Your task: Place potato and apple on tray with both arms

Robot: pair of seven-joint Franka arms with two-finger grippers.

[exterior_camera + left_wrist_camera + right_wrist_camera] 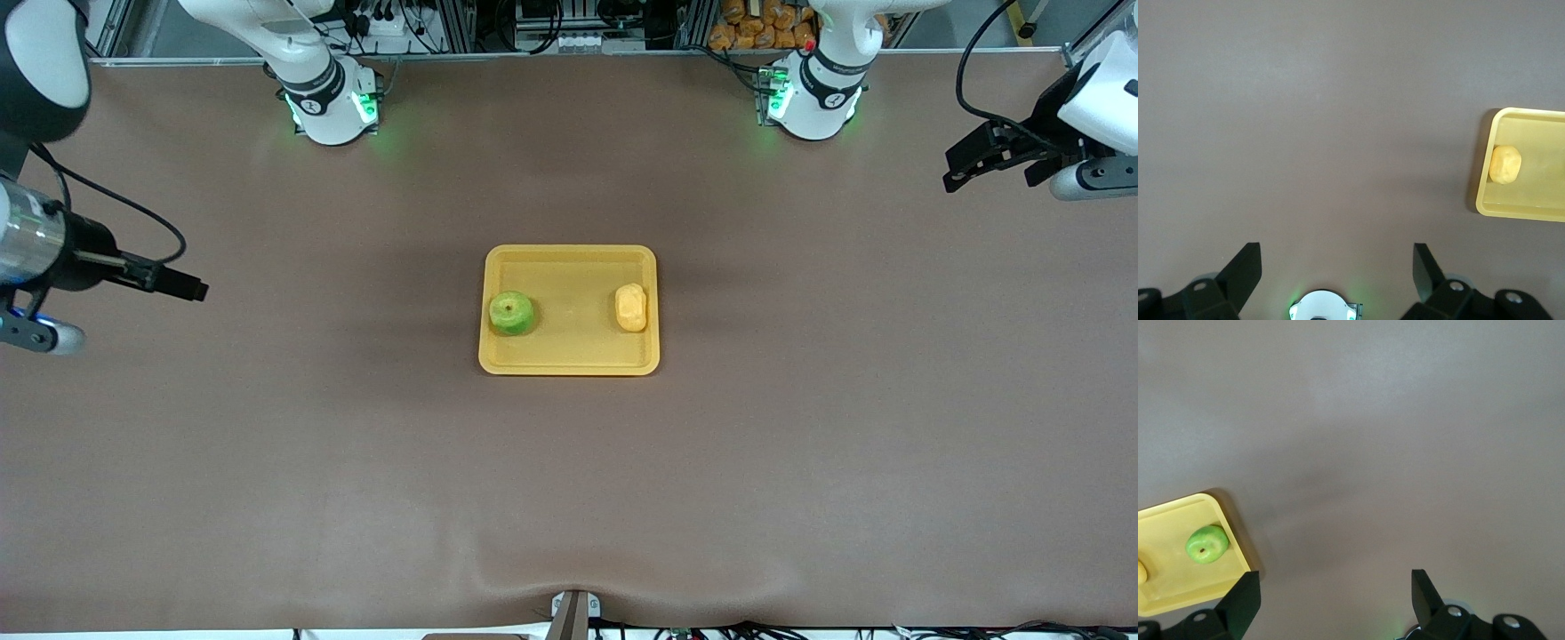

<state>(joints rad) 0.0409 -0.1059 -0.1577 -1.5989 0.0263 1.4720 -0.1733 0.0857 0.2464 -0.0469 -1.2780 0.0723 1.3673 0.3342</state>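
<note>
The yellow tray (573, 356) lies in the middle of the brown table. On it sit the green apple (511, 312), toward the right arm's end, and the pale-yellow potato (631, 308), toward the left arm's end. My left gripper (987, 164) hangs open and empty above the table's left-arm end, well away from the tray. My right gripper (182, 286) hangs open and empty above the other end. The left wrist view shows its open gripper (1337, 257), the tray (1531, 200) and potato (1505, 165). The right wrist view shows its open gripper (1335, 583), the tray (1171, 520) and apple (1207, 544).
Both arm bases, lit green, stand along the table's edge farthest from the front camera: the right one (329, 107) and the left one (813, 102). A small metal bracket (569, 613) sits at the table's nearest edge. Bare brown cloth surrounds the tray.
</note>
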